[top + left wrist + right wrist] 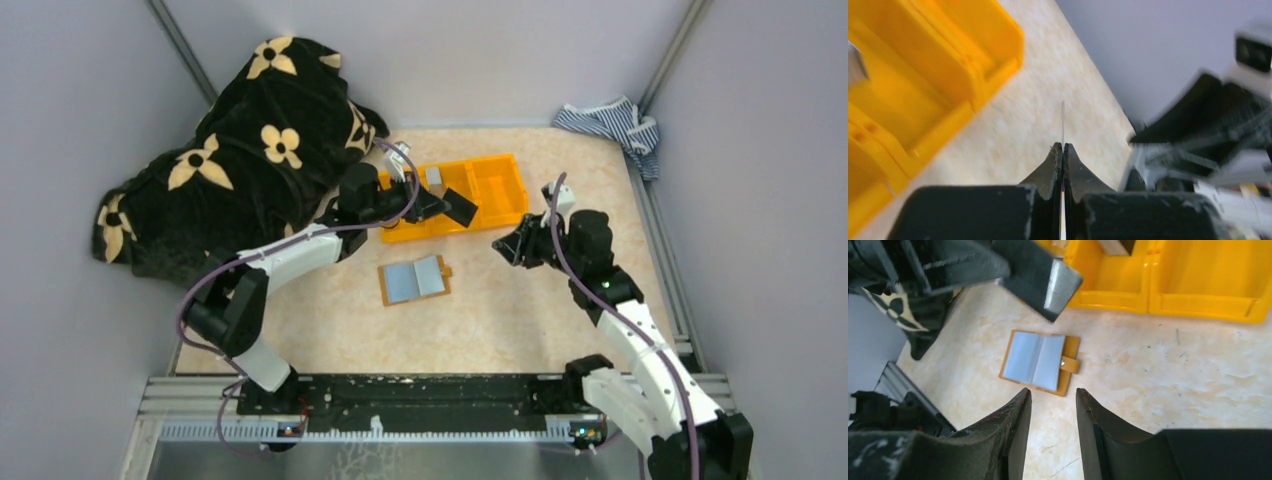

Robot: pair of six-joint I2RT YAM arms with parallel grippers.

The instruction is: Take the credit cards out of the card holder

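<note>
Small flat orange-tan folding card holder [414, 280]. Lay open on the pale mottled tabletop [520, 320], grey-blue inside up, snap tab pointing to 3 o'clock in the top view. Sat clear of both arms, touched by neither.

Left gripper [445, 205], over the orange plastic three-compartment bin [497, 162]. Pinched a thin dark credit card [463, 207] between fully closed fingers [1050, 167], the card edge-on in the left wrist view. Had the card holder at about 7 o'clock, near but apart.

Right gripper [508, 247]. Held nothing, jaws parted by a modest gap. Had the card holder at about 8 o'clock in the top view, and just beyond the fingertips toward 11 o'clock in its own wrist view.

Inside the bin, toward its 9 o'clock end: a second, grey card [433, 176].
</note>
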